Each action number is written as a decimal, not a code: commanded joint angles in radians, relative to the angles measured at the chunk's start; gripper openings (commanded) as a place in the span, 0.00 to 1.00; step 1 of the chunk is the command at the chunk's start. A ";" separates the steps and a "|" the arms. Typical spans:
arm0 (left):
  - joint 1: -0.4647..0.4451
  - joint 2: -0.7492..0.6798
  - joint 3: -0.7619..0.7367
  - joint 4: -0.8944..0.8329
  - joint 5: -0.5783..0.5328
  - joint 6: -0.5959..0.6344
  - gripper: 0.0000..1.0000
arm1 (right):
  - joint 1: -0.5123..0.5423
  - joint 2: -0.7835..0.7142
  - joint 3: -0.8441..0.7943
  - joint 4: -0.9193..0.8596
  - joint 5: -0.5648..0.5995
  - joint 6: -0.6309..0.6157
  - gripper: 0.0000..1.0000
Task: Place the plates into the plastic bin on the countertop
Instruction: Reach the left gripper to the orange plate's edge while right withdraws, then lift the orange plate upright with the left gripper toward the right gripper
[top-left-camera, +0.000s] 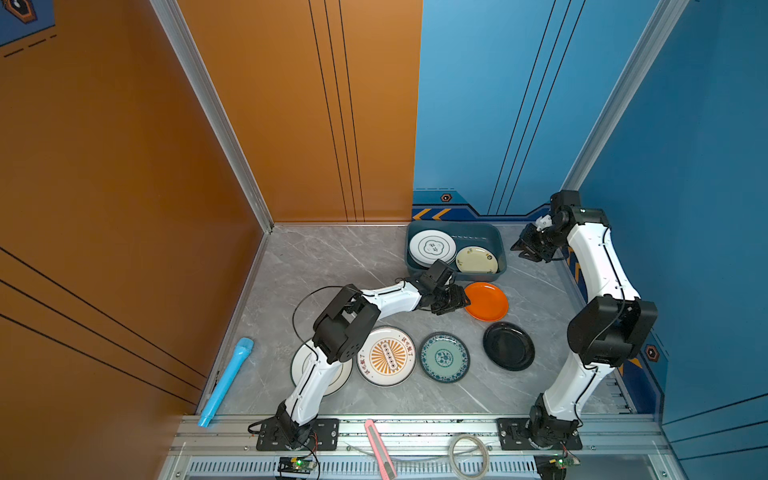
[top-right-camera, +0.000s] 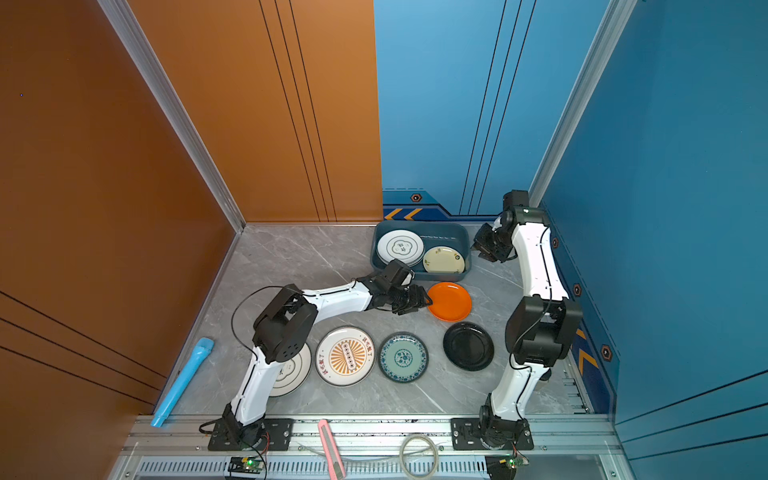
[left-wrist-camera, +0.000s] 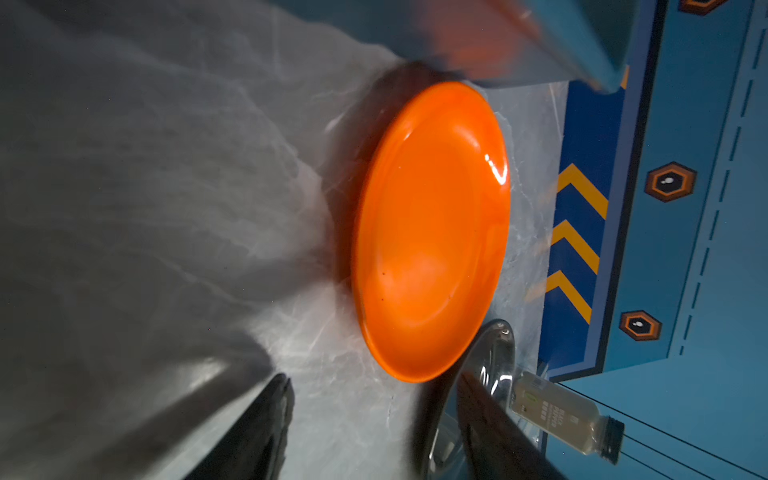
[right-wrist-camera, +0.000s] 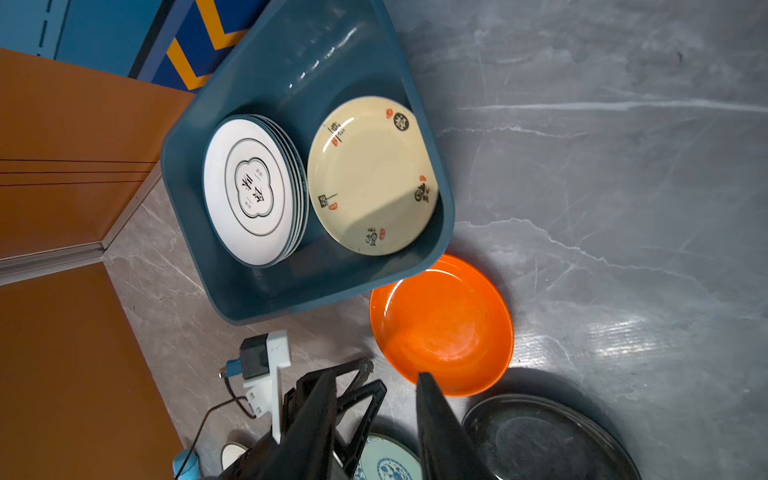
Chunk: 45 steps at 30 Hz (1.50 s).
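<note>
The plastic bin (top-left-camera: 500, 245) stands at the back of the countertop (top-left-camera: 332, 266). It holds a stack of white quatrefoil plates (top-left-camera: 432, 248) and a cream plate (top-left-camera: 476, 259). On the counter lie an orange plate (top-left-camera: 488, 301), a black plate (top-left-camera: 509, 346), a teal-patterned plate (top-left-camera: 444, 357), a sunburst plate (top-left-camera: 386, 356) and a white plate (top-left-camera: 299, 365) half hidden under the left arm. My left gripper (top-left-camera: 459, 300) is open at the orange plate's left rim; bare counter shows between its fingers (left-wrist-camera: 270, 415). My right gripper (top-left-camera: 524, 251) hangs open and empty beside the bin's right end.
A blue tube (top-left-camera: 226, 382) lies along the left edge. A pink utility knife (top-left-camera: 380, 449) and a cable coil (top-left-camera: 467, 455) rest on the front rail. A clear bottle (left-wrist-camera: 561, 415) stands beyond the black plate. Walls close the left, back and right.
</note>
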 joint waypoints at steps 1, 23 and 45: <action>-0.022 0.042 0.053 0.039 -0.033 -0.027 0.60 | -0.007 -0.062 -0.047 0.025 -0.015 0.001 0.35; -0.011 0.113 0.051 0.077 -0.113 -0.094 0.25 | -0.010 -0.121 -0.144 0.043 -0.021 0.012 0.35; 0.056 -0.032 -0.096 0.059 -0.137 -0.069 0.00 | -0.009 -0.134 -0.221 0.100 -0.066 0.018 0.36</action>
